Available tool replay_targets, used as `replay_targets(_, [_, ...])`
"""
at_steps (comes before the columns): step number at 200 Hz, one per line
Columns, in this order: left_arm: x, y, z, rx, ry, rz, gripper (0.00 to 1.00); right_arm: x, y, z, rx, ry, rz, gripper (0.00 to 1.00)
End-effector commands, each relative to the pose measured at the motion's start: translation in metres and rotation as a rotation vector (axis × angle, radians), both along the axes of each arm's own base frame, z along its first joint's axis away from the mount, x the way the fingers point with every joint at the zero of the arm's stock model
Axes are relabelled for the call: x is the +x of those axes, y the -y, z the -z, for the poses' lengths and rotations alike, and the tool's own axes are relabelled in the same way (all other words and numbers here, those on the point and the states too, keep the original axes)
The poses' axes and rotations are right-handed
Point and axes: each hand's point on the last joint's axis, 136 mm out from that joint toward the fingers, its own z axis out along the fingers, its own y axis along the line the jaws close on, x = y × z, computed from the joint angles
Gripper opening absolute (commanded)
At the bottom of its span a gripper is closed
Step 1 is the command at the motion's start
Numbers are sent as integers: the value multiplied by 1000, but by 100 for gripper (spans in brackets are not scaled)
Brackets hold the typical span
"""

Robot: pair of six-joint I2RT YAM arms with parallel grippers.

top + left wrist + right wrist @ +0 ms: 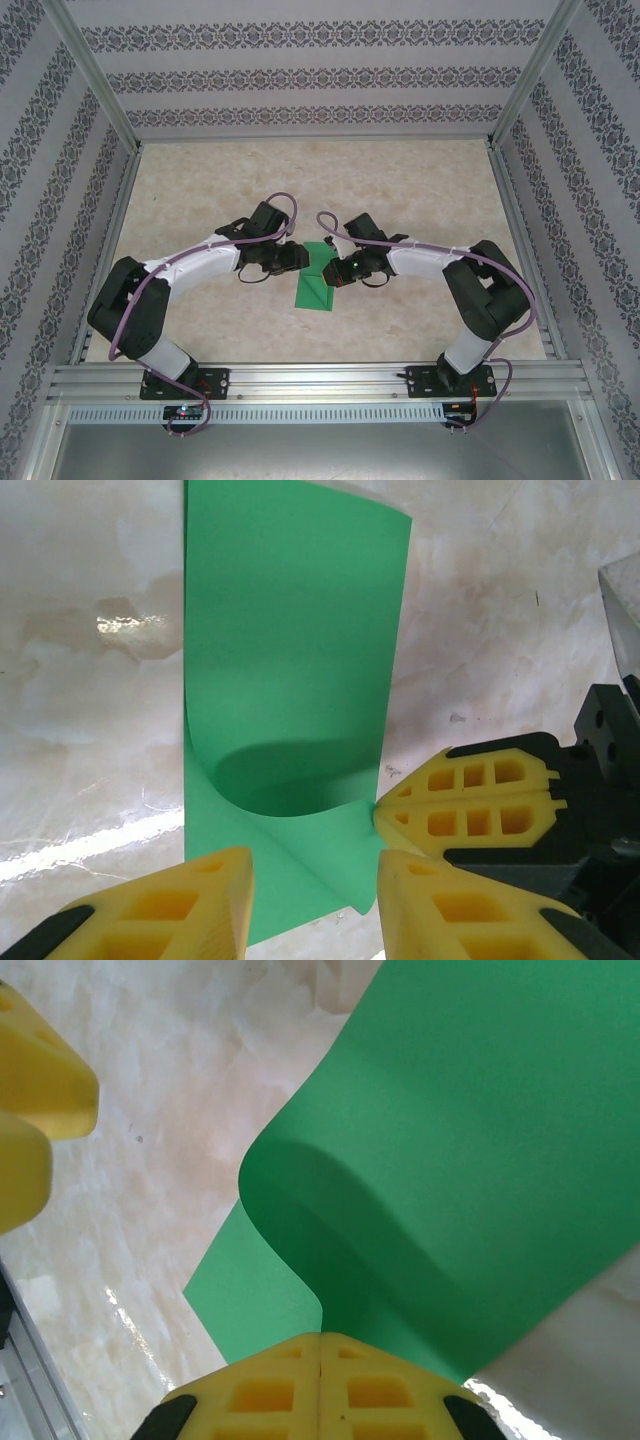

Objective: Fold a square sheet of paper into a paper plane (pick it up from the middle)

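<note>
The bright-green sheet of paper (316,288) lies on the table between the two arms, folded lengthwise into a long strip (290,650). One corner of its top layer is curled up off the table. My right gripper (320,1340) is shut on that lifted corner, and its yellow fingers (470,800) come in from the right. My left gripper (315,905) hovers open over the middle of the strip, one finger on each side, with nothing between them. In the top view the left gripper (298,258) and right gripper (335,270) nearly meet over the paper.
The marble-patterned table (420,190) is walled by patterned panels at the back and sides. An aluminium rail (320,380) carrying both arm bases runs along the near edge. The left gripper's fingers (40,1085) sit close to the curled paper.
</note>
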Motion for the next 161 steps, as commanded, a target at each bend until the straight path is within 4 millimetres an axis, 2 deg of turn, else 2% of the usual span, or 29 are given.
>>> replay_targets(1, [-3,8,-3,-3,0,43,39,9,3,1,-38,30,-13,5])
replay_targets(72, [-8,15,-1,-4,-6,69,38,20,2,5,-63,47,-9,6])
replay_targets(161, [-12,20,3,-7,-20,88,38,20,9,7,-74,46,5,5])
